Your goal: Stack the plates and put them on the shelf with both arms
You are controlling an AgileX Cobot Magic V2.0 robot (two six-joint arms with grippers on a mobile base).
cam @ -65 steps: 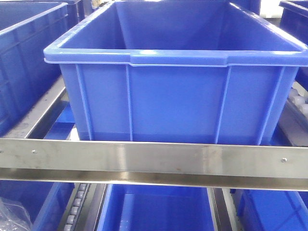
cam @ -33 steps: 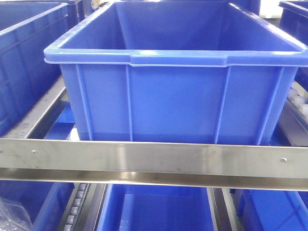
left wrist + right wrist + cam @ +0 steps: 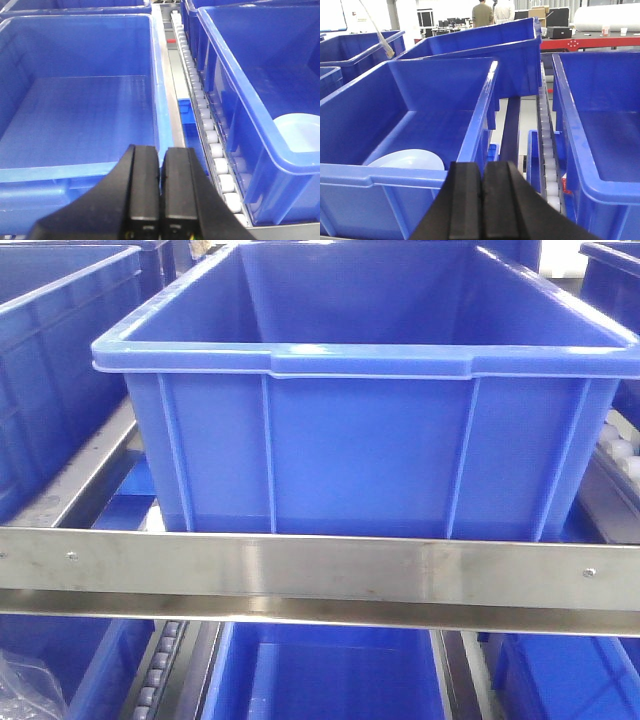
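A big blue crate [image 3: 365, 390] sits on the steel shelf [image 3: 320, 575], right behind its brushed front rail, with more blue crates on either side and on the tier below.

The left gripper [image 3: 160, 165] hangs over the front edge of a neighbouring crate [image 3: 75, 115], its two black fingers pressed flat together with nothing between them. To its right runs a roller track [image 3: 210, 135], and beyond that, in the next crate over, a pale plate [image 3: 300, 132] lies on the floor of the bin against the near wall.

The right gripper [image 3: 483, 172] is likewise clenched on nothing, poised over the gap between two crates. In the crate to its left a pale plate [image 3: 410, 160] rests in the near corner. Whether one plate or two lie there is hard to tell. Two people [image 3: 492, 12] stand far off in the background.
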